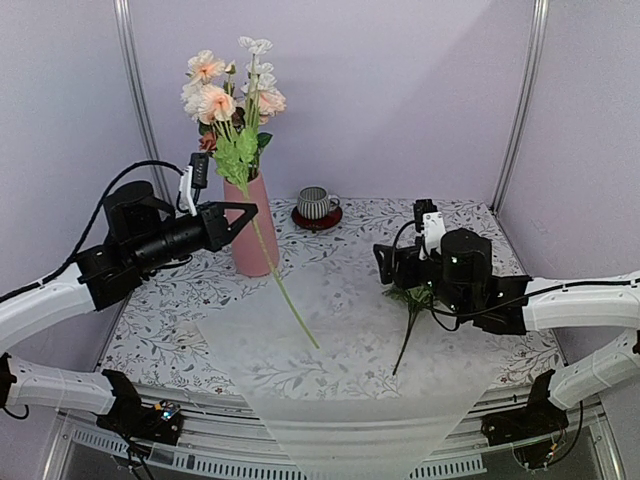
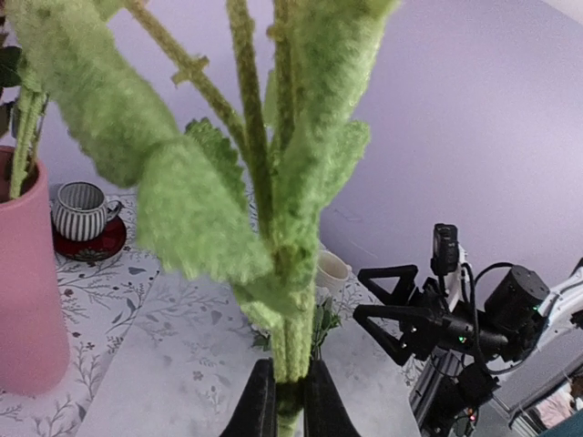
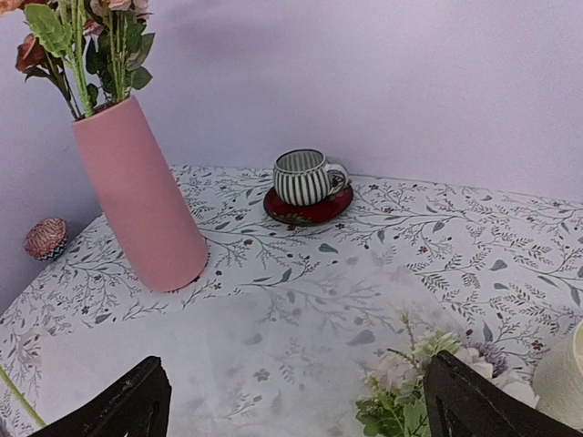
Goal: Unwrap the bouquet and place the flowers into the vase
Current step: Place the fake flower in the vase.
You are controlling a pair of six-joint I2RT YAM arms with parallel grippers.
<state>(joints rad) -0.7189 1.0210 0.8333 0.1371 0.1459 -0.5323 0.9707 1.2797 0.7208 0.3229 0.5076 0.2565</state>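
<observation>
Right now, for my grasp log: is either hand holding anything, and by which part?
The left hand pinches one flower by its stem, below the leaves; the right hand is open, empty.

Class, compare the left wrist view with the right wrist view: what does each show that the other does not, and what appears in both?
Only the left wrist view: a leafy flower stem pinched in the left gripper, and the right gripper standing open across the table. Only the right wrist view: a small round patterned ball near the wall. Both: the pink vase, and the striped mug on its red saucer.
</observation>
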